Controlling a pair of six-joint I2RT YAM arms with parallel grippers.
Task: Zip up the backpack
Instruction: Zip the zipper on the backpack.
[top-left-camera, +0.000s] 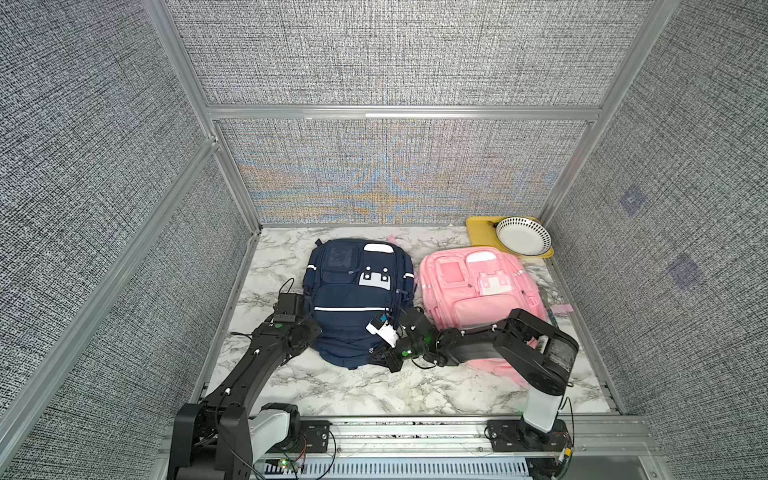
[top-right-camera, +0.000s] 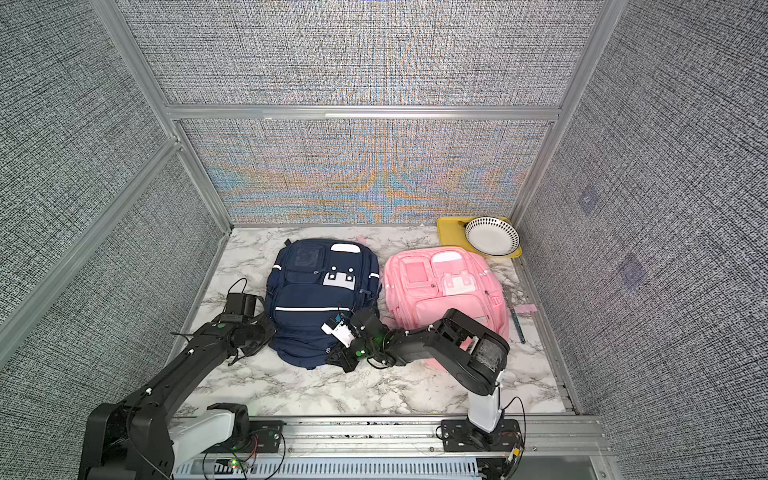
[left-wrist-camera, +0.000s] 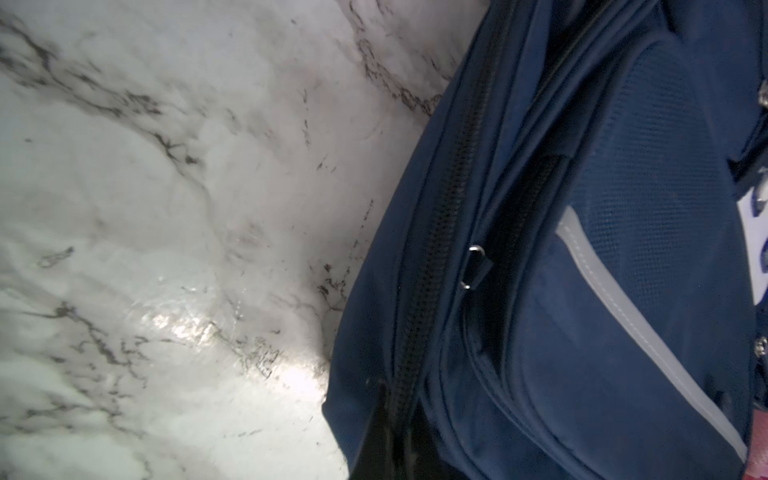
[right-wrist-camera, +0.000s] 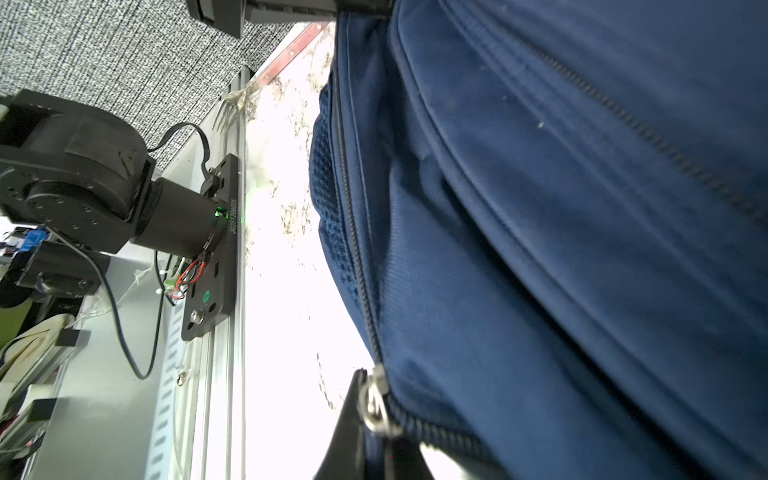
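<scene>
Right hand (right-wrist-camera: 374, 434) clasping zipper pull (right-wrist-camera: 376, 405), navy backpack (top-left-camera: 357, 299)

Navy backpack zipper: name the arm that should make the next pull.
Right. The right gripper is shut at the metal zipper slider on the navy backpack; the left gripper is shut at the opposite side seam, likely bracing.
</scene>
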